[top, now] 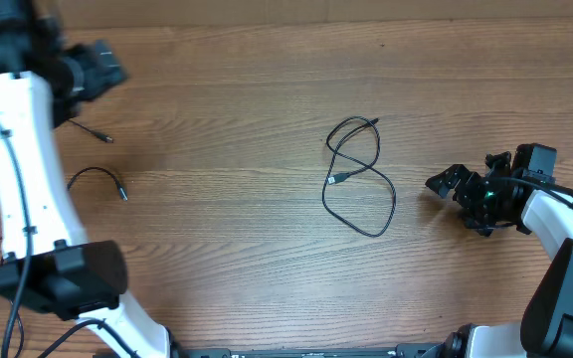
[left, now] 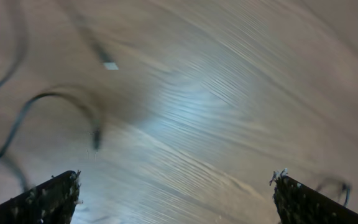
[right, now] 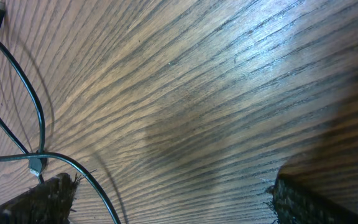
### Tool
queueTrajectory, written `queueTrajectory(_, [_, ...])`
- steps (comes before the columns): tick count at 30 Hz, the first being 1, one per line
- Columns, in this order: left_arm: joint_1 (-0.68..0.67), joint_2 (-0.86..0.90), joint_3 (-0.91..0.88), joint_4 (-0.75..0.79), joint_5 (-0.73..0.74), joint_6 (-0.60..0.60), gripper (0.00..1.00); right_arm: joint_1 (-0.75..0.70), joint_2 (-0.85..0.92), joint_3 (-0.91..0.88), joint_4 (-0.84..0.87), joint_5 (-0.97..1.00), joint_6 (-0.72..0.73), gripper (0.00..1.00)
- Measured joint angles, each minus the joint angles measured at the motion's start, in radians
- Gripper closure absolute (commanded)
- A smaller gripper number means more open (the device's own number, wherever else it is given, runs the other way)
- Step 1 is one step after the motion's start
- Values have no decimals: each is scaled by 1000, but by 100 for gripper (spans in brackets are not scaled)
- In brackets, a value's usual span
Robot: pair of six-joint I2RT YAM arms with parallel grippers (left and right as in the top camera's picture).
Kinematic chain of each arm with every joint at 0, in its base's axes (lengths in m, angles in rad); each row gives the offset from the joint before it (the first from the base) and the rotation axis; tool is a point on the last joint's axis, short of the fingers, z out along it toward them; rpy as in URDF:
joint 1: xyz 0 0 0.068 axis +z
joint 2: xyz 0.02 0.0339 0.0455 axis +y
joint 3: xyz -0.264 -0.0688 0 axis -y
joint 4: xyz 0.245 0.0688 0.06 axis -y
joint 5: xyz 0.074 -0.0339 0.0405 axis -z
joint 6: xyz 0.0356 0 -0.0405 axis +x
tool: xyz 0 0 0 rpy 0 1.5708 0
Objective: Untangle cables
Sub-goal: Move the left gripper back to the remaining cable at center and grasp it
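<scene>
A thin black cable (top: 358, 175) lies in a crossed double loop at the table's middle, one plug end inside it, the other sticking out at the upper right. Two separate strands lie at the left: a curved one (top: 95, 177) and a short one (top: 94, 131). My right gripper (top: 448, 185) is open and empty, low over the table just right of the loop. In the right wrist view its fingers (right: 173, 190) frame bare wood, with the loop's crossing (right: 39, 152) at the left finger. My left gripper (top: 105, 70) is open and empty, raised at the far left. Its blurred wrist view (left: 176, 186) shows the curved strand (left: 55, 99).
The wooden table (top: 227, 239) fills all views. The white left arm (top: 18, 169) and its base (top: 63, 278) stand along the left edge, with thicker arm cables beside them. The right arm (top: 565, 249) reaches in from the lower right corner.
</scene>
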Motion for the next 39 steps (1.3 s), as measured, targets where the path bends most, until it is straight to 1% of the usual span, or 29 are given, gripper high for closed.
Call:
queueTrajectory(5, [-205,44,0,26,7,32,0,0,0,0,0,0,0,0])
queueTrajectory(8, [-325,117,0,64,7,42,0,0,0,0,0,0,0,0])
queueTrajectory(13, [-467,249,0,137,18,44,0,0,0,0,0,0,0,0])
queueTrajectory(19, [-630,390,-2,287,108,45,0,0,0,0,1,1,0,0])
queueTrajectory(21, [-685,435,-2,331,134,26,0,0,0,0,0,2,0,0])
queueTrajectory(27, [-793,529,-2,413,150,-22,0,0,0,0,0,2,0,0])
queueTrajectory(29, [-821,552,-2,418,141,-38,0,0,0,0,0,2,0,0])
queueTrajectory(38, [-848,566,-2,395,-5,-103,0,0,0,0,-1,2,-1,0])
queueTrajectory(39, [-848,566,-2,381,-26,-108,5,0,0,0,-1,3,-1,0])
